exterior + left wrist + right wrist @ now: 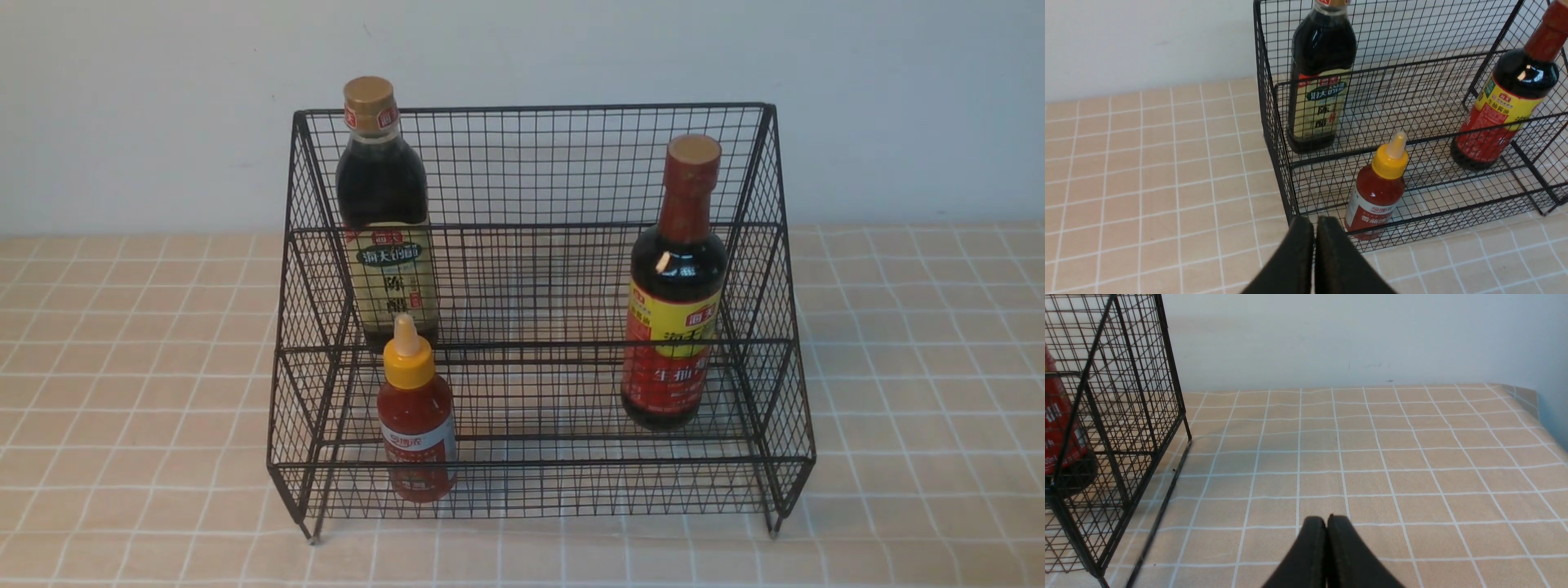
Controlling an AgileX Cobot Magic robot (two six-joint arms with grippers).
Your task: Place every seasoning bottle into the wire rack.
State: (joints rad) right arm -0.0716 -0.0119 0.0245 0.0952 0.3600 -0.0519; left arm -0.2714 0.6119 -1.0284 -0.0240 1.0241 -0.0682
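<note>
I see my left gripper (pixel 1315 228) and right gripper (pixel 1326 526) both pressed closed on nothing, outside the black wire-mesh stepped rack (pixel 539 229). Inside it, the gold-capped tall dark bottle (pixel 385 216) stands on the upper tier's left. The small red squeeze bottle with yellow nozzle (pixel 415 412) stands on the lowest tier's left, and the red-necked dark bottle (pixel 676 290) on the middle tier's right.

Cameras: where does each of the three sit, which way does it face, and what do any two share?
Front view: between the arms, facing the wire rack and wall; no robot part shows.
Left wrist view: on the left arm, looking down at the rack's left end from outside; left gripper fingers closed together.
Right wrist view: on the right arm, facing bare tablecloth beside the rack's right end; right gripper closed.
Shared: front and left wrist both show the squeeze bottle.
</note>
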